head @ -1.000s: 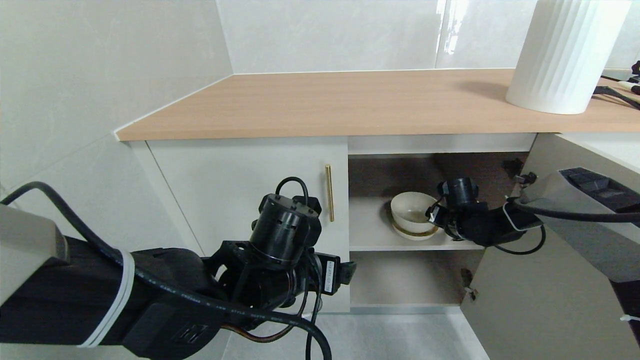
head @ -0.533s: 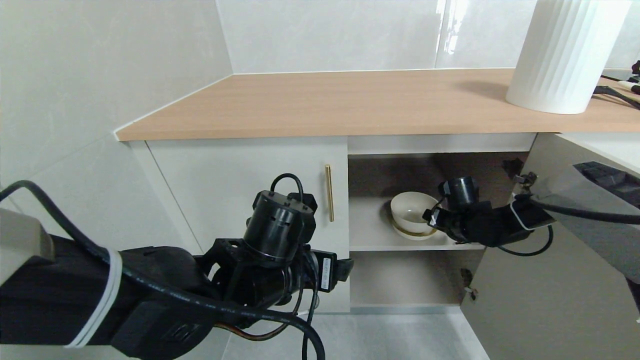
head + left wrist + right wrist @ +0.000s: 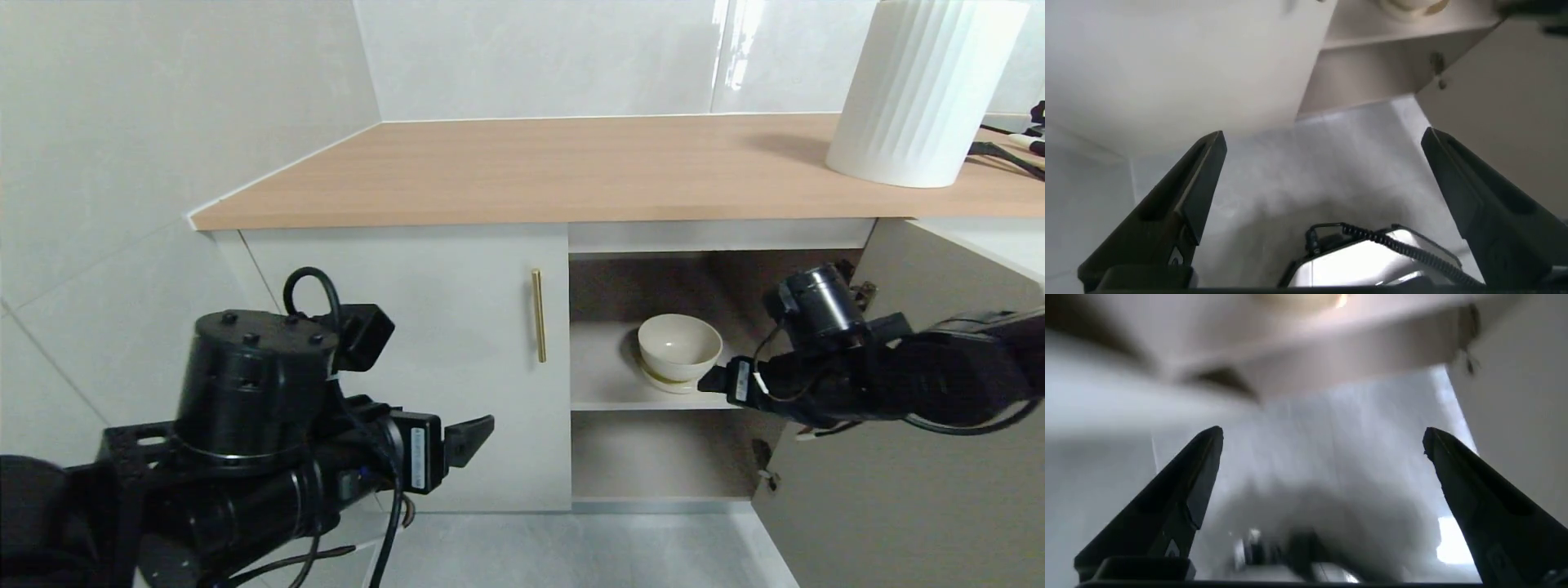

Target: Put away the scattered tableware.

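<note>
Right wrist view: your right gripper (image 3: 1323, 439) is spread wide and holding nothing. It has pulled back out of the cabinet (image 3: 718, 237); a second ago it sat at the bowl's rim. Your left gripper (image 3: 1323, 139), also spread and empty, has swung back left, away from the closed door (image 3: 408, 327). The bowl (image 3: 679, 347) rests upright on the upper shelf (image 3: 604, 367), just beyond the right gripper and apart from it. Under it, a plate (image 3: 673, 382) is mostly hidden. This wrist picture is smeared, with the bowl cut off at its edge.
</note>
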